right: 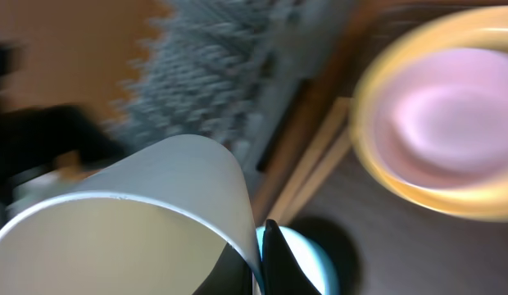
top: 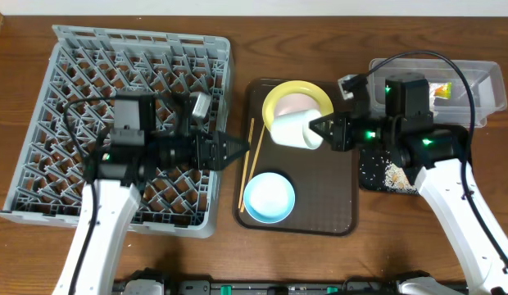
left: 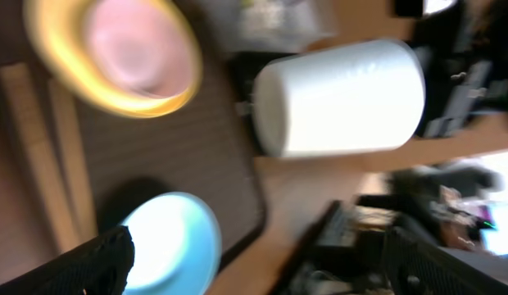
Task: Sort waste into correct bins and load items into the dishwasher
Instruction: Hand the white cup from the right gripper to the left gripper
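Observation:
My right gripper [top: 321,131] is shut on the rim of the white cup [top: 293,129] and holds it on its side above the brown tray. In the right wrist view the rim [right: 156,197] sits between the fingers [right: 262,250]. My left gripper [top: 236,152] is open and empty at the grey dish rack's [top: 82,57] right edge, with its fingers wide apart in the left wrist view [left: 262,266]. The yellow-green plate [top: 297,97], light blue bowl [top: 269,197] and chopsticks [top: 249,164] lie on the brown tray. The rack is empty.
The brown serving tray [top: 332,205] lies in the middle. The clear tub [top: 483,78] at the far right holds a printed wrapper [top: 442,90]. The black tray [top: 373,176] in front of it holds pale crumbs [top: 395,174]. I cannot make out the tissue.

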Robot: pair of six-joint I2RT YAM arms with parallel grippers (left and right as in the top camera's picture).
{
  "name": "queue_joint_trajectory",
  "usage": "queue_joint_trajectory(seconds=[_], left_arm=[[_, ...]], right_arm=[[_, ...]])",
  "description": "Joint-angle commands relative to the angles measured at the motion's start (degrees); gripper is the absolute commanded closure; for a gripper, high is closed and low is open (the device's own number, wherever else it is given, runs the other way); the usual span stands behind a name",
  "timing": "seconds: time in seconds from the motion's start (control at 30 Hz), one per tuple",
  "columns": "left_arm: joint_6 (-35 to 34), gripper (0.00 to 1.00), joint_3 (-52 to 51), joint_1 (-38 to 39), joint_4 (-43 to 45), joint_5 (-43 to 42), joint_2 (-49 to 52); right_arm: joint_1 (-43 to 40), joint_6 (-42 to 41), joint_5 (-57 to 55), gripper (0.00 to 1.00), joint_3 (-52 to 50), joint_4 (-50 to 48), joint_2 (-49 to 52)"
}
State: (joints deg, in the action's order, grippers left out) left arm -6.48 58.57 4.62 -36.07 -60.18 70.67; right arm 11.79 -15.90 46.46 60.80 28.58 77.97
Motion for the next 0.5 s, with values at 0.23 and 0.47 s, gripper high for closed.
queue_joint_trajectory(seconds=[0.23,0.47], left_arm=[[-8.70,0.04,0.96,2.64,12.70,-20.04,8.09],[-16.41,0.05,0.96,8.46,22.84,-20.24,8.41]], right_arm=[[-0.35,0.04,20.46,0.99,0.37,-4.57,1.81],[-0.35,-1.05,23.08,0.99,0.37,-6.78,1.81]])
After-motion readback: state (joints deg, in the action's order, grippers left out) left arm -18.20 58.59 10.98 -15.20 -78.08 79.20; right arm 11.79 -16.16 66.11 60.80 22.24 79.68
